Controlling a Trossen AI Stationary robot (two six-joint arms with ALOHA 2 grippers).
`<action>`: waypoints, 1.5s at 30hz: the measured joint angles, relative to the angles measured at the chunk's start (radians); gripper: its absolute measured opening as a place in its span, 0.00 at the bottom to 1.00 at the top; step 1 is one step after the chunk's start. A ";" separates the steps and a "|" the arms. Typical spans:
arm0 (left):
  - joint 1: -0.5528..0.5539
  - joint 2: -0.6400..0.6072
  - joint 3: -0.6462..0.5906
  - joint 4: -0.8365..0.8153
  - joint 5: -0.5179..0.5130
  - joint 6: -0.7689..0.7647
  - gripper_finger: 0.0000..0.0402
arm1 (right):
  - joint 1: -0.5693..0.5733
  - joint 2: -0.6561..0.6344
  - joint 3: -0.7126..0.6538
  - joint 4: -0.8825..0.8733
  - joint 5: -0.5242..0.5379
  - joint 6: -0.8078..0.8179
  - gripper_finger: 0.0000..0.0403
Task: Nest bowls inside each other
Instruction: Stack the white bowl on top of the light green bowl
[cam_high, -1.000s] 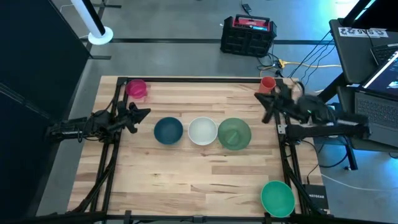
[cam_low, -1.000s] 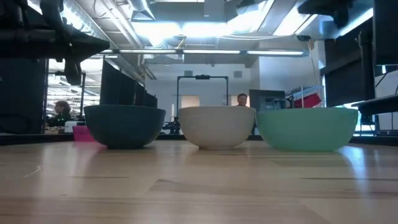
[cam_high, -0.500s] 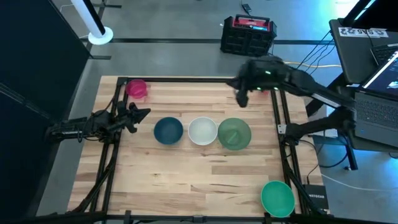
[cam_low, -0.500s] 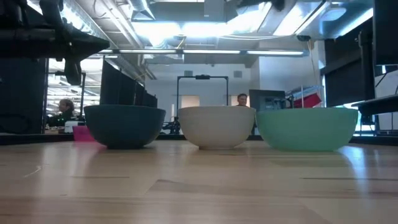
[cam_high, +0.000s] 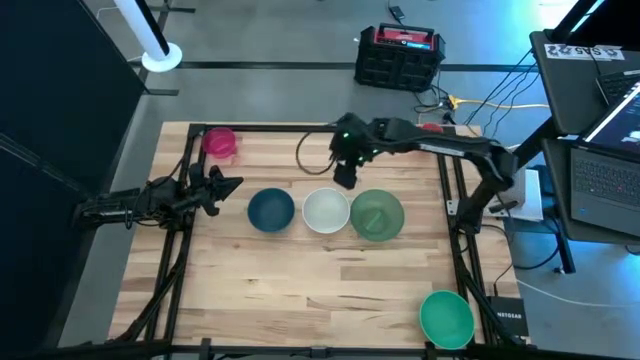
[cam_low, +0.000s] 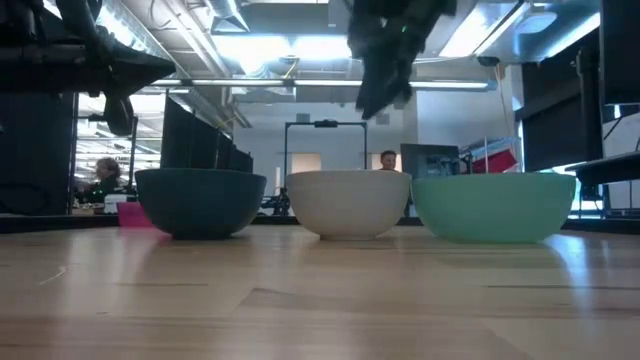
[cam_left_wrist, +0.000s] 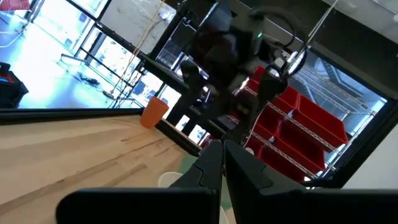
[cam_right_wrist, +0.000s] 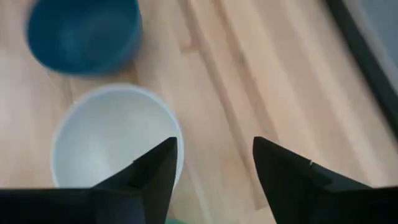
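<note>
Right gripper (cam_high: 344, 177) jaws wide apart, empty, above white bowl (cam_high: 325, 210) at frame centre; left gripper (cam_high: 232, 182) closed, centre-left.

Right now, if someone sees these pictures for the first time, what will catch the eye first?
Three bowls stand in a row at the table's middle: the dark teal bowl, the white bowl and the sage green bowl. The right gripper hangs above the white bowl's far rim, jaws open and empty. The bright green bowl sits alone at the near right corner, the pink bowl at the far left.
</note>
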 joint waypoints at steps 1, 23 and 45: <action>0.000 0.000 0.000 -0.001 0.000 0.001 0.00 | 0.005 0.021 0.000 -0.006 0.002 0.001 0.46; 0.000 0.000 0.000 -0.035 0.001 0.010 0.00 | 0.090 0.308 -0.001 -0.032 0.065 0.039 0.52; 0.000 0.000 0.000 -0.035 0.001 0.010 0.00 | 0.058 0.243 0.173 -0.218 -0.002 -0.010 0.00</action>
